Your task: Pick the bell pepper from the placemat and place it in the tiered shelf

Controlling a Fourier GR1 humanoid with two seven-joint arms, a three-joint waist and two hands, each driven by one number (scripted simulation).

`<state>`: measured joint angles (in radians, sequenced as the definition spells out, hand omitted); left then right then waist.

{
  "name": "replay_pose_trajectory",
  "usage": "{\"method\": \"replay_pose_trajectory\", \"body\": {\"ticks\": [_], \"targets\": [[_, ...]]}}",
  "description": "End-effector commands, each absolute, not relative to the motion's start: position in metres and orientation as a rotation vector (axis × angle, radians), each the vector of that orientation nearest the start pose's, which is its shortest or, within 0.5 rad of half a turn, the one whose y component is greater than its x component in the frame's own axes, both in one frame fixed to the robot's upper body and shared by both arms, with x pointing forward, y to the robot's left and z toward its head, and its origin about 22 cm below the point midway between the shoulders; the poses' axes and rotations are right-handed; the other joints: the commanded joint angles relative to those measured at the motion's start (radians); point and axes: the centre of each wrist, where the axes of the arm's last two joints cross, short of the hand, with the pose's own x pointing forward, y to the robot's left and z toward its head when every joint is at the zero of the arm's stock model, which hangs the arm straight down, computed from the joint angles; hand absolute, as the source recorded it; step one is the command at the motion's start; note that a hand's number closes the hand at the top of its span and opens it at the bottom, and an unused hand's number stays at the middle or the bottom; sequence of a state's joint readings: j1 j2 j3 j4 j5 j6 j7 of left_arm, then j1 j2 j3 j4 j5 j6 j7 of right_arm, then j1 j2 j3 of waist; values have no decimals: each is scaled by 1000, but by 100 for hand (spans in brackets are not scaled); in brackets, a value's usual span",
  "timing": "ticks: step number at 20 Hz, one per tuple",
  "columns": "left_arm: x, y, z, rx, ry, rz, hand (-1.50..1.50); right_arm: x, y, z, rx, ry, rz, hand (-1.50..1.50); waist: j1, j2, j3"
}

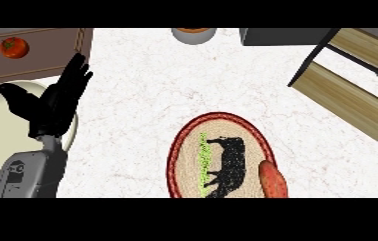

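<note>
An oval woven placemat [188, 155] with a red rim and a black cow print lies at the lower middle of the counter. On its right edge rests an orange-red bell pepper [272, 180], partly cut off by the view's lower edge. The tiered shelf [336, 82], wooden boards in a black frame, stands at the upper right. My left hand [56, 104] is at the left, open with fingers up, resting far from the pepper. My right hand does not show.
A cream plate [13, 127] lies at the left edge, partly behind my left hand. A red tomato [14, 47] sits on a wooden surface [52, 52] at the top left. A grey bowl [194, 35] stands at the top middle.
</note>
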<state>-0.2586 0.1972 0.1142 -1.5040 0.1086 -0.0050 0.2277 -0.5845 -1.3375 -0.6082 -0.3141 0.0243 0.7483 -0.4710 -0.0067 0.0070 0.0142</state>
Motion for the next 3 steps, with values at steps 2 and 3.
{"method": "replay_pose_trajectory", "body": {"ticks": [2, 3], "targets": [[299, 282, 64, 98, -1523, -11, 0, 170, -641, 286, -396, -1859, 330, -150, -16, -4, 2], [297, 284, 68, 93, -1537, -22, 0, 170, -640, 288, -410, -1855, 344, -150, -4, -5, 2]]}}
